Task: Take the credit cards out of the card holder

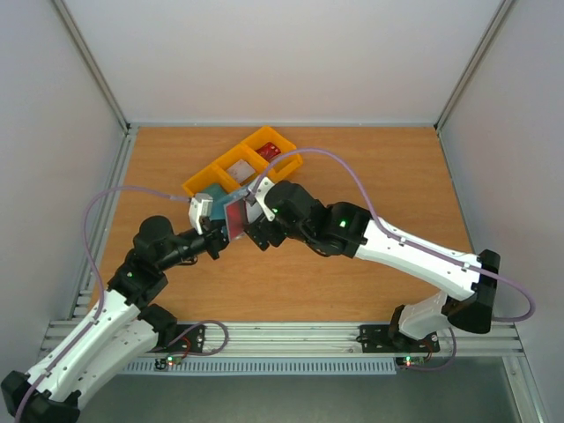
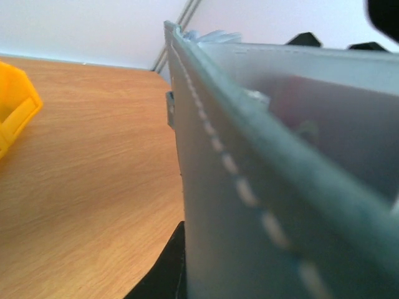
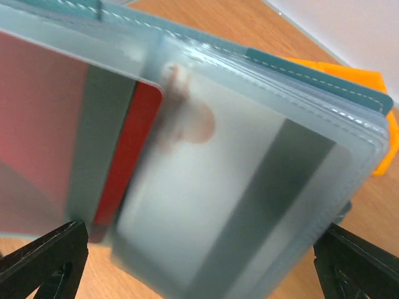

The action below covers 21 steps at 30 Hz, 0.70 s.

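Note:
The dusty-blue card holder [image 1: 236, 216] is held off the table, spread open, between the two arms. My left gripper [image 1: 214, 236] is shut on one cover; in the left wrist view that cover [image 2: 249, 205] fills the frame beside one black finger [image 2: 159, 271]. In the right wrist view the clear sleeves face me. A red card [image 3: 128, 156] sits in the left sleeve and a whitish card [image 3: 206, 212] with a dark stripe in the right one. My right gripper [image 3: 199, 274] stands wide open, its fingertips [image 3: 43, 261] on either side of the holder's lower edge, gripping nothing.
A row of yellow bins [image 1: 201, 181] lies on the wooden table just beyond the grippers, with a red card [image 1: 270, 152] in the far compartment, a whitish one [image 1: 240, 167] in the middle and a teal one [image 1: 214, 191] in the nearest. A bin corner [image 3: 374, 118] shows behind the holder.

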Motion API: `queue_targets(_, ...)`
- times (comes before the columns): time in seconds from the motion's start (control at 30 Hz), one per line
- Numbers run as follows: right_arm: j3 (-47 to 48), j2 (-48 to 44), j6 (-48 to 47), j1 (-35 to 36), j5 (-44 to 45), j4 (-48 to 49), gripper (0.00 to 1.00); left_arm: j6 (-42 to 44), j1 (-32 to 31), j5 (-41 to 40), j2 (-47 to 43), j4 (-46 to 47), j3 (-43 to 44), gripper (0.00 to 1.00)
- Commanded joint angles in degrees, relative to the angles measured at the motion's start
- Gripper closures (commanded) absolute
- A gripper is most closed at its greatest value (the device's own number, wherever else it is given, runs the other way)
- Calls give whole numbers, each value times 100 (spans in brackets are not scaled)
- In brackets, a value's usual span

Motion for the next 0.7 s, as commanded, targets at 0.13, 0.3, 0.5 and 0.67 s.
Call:
queue_targets(0.13,134,-741,-1079,-279,-1282,-699,2,293,2,2047,-165,1845,-48,100)
queue_targets(0.3,-97,-1180,-1219,-693,-1924,-678,2,383,-6,2669,-111,1887,144,100)
queue_targets(0.5,-78,-1315,-1366,-1061,-2853,-702,2,703,-6,3042,-33,1789,317,100)
queue_targets(0.67,-118,-1307,-1487,-1313,-3137,-730,1,863,-11,3194,-30,1753,374,100)
